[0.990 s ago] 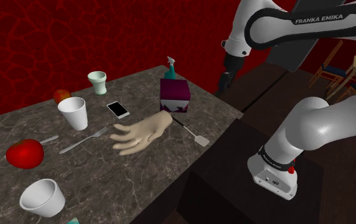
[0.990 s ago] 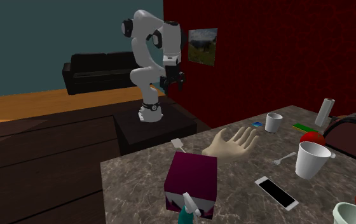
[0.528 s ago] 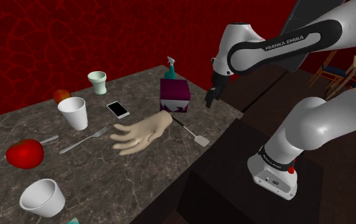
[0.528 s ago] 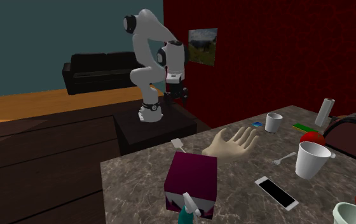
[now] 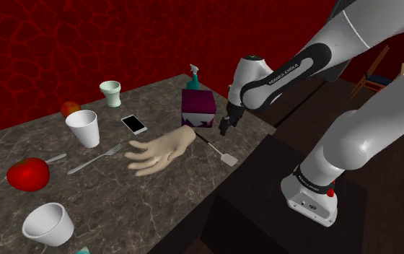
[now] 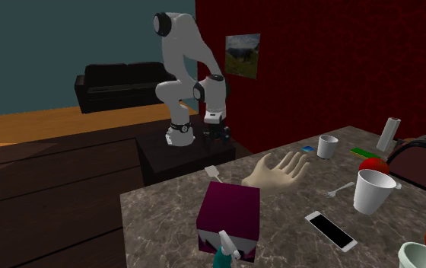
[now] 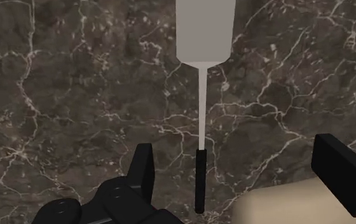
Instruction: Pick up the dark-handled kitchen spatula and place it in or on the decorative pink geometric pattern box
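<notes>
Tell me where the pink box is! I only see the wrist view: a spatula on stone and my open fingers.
Observer: The box stands on the table, right by the dark handle end of the spatula; it looks dark magenta with a flat top.
Operator: What's the beige thing by my finger?
Observer: A beige glove shape lying flat, its wrist end near the box.
Operator: Is my hand on the table?
Observer: No, the hand hovers above the handle.
</notes>
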`<state>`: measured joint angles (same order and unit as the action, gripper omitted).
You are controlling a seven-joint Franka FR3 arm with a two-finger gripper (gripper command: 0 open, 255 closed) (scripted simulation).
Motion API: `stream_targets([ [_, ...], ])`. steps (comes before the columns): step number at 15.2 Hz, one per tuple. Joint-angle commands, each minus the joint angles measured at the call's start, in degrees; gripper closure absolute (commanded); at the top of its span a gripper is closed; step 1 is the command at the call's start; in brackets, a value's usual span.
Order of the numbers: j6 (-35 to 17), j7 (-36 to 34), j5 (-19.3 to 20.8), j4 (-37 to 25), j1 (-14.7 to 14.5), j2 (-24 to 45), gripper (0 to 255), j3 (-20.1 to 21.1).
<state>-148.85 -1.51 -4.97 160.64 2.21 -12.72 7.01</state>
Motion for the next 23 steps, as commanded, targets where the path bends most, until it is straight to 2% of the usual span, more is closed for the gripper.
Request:
stream_targets([
  [1, -6.3, -1.6, 1.4, -1.2, 0.8, 6.8, 0, 0.5],
  [5, -16.1, -7.7, 7.5, -4.4, 1.5, 18.7, 0, 0.0],
  [8, -22.1, -13.2, 13.1, -8.0, -0.9, 27.4, 0, -3.4],
  [16, -28.1, -14.6, 14.6, -10.8, -3.8, 36.0, 0, -6.7],
  [23, -28.1, -14.6, 14.6, -10.8, -3.8, 36.0, 0, -6.7],
])
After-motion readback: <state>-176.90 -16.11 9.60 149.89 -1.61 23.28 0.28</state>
